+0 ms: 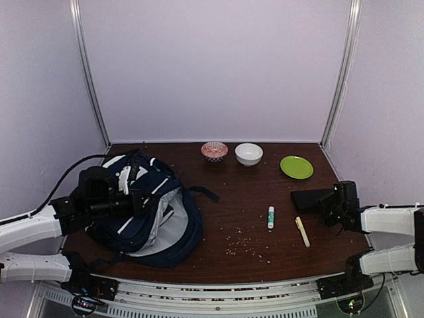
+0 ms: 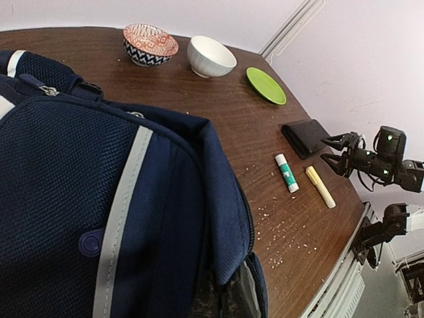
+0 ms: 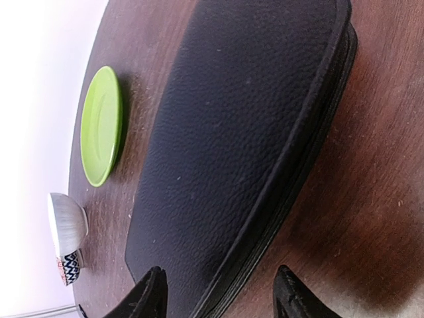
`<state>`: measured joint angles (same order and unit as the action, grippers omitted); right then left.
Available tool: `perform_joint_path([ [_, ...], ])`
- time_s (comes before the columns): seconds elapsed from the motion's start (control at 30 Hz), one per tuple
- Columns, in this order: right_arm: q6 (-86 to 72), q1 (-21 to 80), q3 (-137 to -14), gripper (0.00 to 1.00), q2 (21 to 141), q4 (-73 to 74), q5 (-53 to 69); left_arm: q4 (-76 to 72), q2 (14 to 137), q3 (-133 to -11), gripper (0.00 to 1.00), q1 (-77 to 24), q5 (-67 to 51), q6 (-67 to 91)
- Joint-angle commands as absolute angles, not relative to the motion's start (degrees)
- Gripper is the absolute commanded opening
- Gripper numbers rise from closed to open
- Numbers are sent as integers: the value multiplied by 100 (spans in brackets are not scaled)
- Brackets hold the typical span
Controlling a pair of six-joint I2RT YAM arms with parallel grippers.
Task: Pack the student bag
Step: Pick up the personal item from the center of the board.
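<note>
- The large navy-blue fabric backpack (image 1: 156, 222) with white stripes lies on the left part of the dark brown wooden table (image 1: 245, 189). Its grey-lined mouth gapes toward the near edge.
- The left gripper (image 1: 140, 199) hangs over the backpack's top; I cannot tell whether its jaws are apart.
- The right gripper (image 3: 222, 295) is spread, its 2 fingertips (image 3: 151, 295) straddling one edge of the flat black rectangular case (image 3: 225, 132) near the table's right edge.
- A white-and-green glue stick (image 1: 270, 216) and a pale yellow marker (image 1: 302, 232) lie between backpack and case, well apart from the backpack. Crumbs (image 1: 246, 244) are scattered there.
- A red patterned bowl (image 1: 214, 151), a white bowl (image 1: 248, 154) and a round green plate (image 1: 296, 167) line the far edge.
</note>
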<state>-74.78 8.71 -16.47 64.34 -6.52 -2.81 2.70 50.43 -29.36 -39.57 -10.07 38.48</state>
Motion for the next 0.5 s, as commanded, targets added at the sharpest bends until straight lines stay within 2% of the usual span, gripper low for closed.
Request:
perform_joint_path([
  [0.0, -7485, 609, -1561, 53, 6895, -1461, 113, 589, 4900, -2970, 0, -3859, -520, 3763],
  [0.1, -7441, 451, -1594, 53, 7303, -1976, 443, 686, 4887, -3030, 0, -3858, -486, 3755],
  [0.23, -7342, 432, -1909, 52, 7639, -1946, 597, 767, 4840, -3108, 0, -3858, -476, 3738],
  [0.33, -7346, 431, -2042, 39, 7834, -1971, 768, 812, 4783, -3150, 0, -3858, -441, 3738],
  [0.47, -7390, 426, -2001, 17, 7883, -2036, 884, 876, 4676, -3211, 0, -3858, -438, 3736],
])
